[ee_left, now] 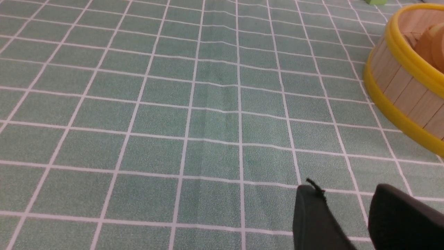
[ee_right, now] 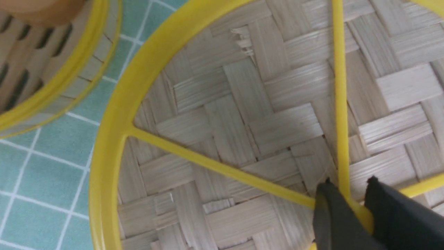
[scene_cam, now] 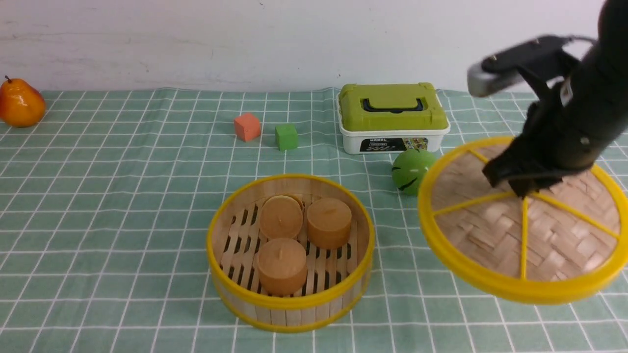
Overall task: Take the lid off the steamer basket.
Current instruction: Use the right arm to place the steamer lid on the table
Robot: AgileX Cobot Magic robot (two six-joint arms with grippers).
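Left gripper (ee_left: 343, 191): over bare checked tablecloth (ee_left: 173, 121), its two fingers apart with nothing between them; the steamer basket (ee_left: 399, 86) stood well to one side of it.
Steamer basket (scene_cam: 289, 301): open-topped, at the middle of the table toward the near edge; three brown round cakes (scene_cam: 281, 264) sat on its slatted floor.
Lid (scene_cam: 490, 235): off the basket, beside it toward the table's right edge, tilted with its near rim lowest; whether that rim touched the cloth could not be told.
Right gripper (scene_cam: 522, 189): came down onto the lid's centre, where the yellow spokes met; its fingers (ee_right: 329, 211) were clamped on the centre knob of the lid (ee_right: 242, 121).
Green ball (scene_cam: 411, 170): just behind the lid's left rim.
Green cube (scene_cam: 286, 136) and orange cube (scene_cam: 247, 126): side by side, behind the basket.
White box with green lid (scene_cam: 392, 117): toward the far edge, right of the cubes.
Pear (scene_cam: 19, 103): at the far left corner.
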